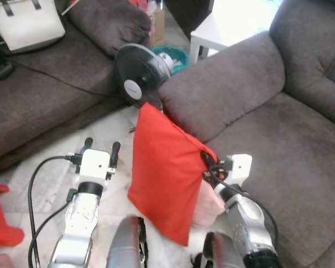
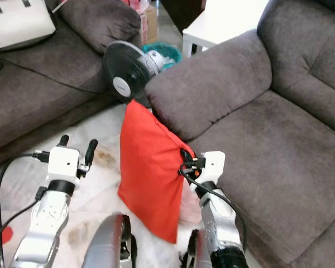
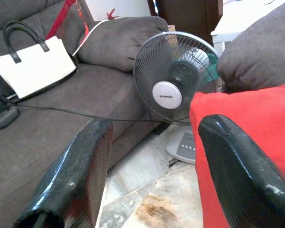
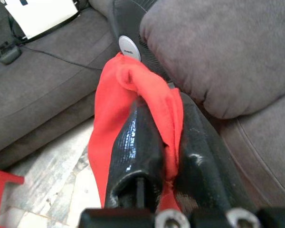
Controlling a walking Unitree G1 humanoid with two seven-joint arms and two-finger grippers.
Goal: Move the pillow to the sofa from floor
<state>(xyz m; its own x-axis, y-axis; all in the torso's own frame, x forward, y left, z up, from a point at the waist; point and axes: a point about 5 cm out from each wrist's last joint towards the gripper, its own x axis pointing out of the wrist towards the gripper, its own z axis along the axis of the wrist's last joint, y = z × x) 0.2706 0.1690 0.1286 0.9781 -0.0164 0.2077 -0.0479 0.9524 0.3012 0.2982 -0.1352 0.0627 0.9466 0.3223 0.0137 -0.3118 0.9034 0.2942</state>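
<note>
Right now you have the red pillow (image 1: 164, 173) hanging upright off the floor, pinched at its edge by the right gripper (image 1: 207, 162), whose jaws are clamped on a fold of the fabric. Its top corner reaches the sofa (image 1: 279, 128) armrest, just beside you on the right. Your left gripper (image 1: 100, 149) hovers beside the pillow with jaws apart, holding nothing. Below lies a pale, stained marble floor (image 1: 56, 184). A black fan (image 1: 140, 72) stands behind the pillow, and a second couch (image 1: 39, 95) carries a white handbag (image 1: 28, 22) and a cable.
</note>
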